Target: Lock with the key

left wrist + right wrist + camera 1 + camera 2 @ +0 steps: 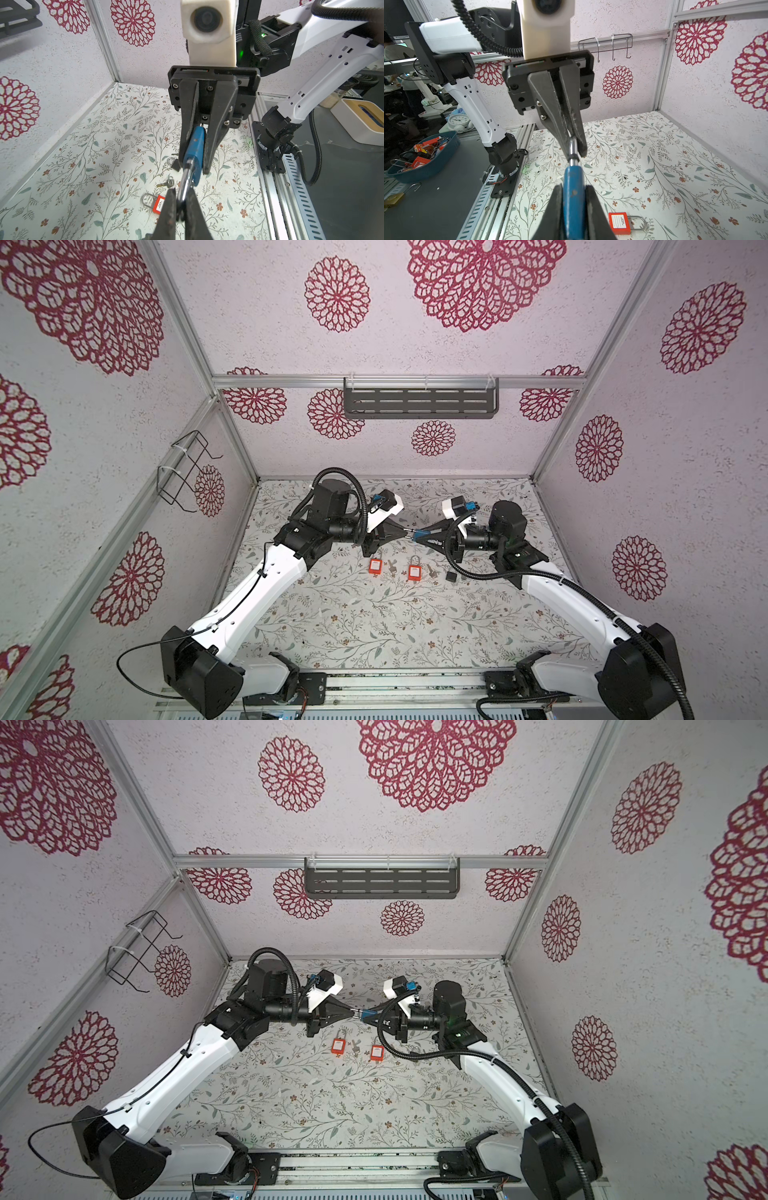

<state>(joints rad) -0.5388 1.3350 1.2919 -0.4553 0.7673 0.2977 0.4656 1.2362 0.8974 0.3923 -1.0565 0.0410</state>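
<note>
A: Blue padlock (419, 536) is off the table (374, 626), mid-air between both arms, centre of the workspace.
B: Who has what?
A: Right gripper (574, 194) is clamped on the blue body. Left gripper (181, 207) is pinched tight on the steel shackle (185, 188).
B: Key?
A: One key (166, 184) lies loose on the table, between a black padlock (176, 165) and an orange padlock (159, 204). Neither gripper touches it.

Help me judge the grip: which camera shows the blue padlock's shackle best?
The left wrist view: the shackle runs long and close from the blue padlock into the left end effector. The right wrist view shows only a short stretch; both top views, a tiny glint.
</note>
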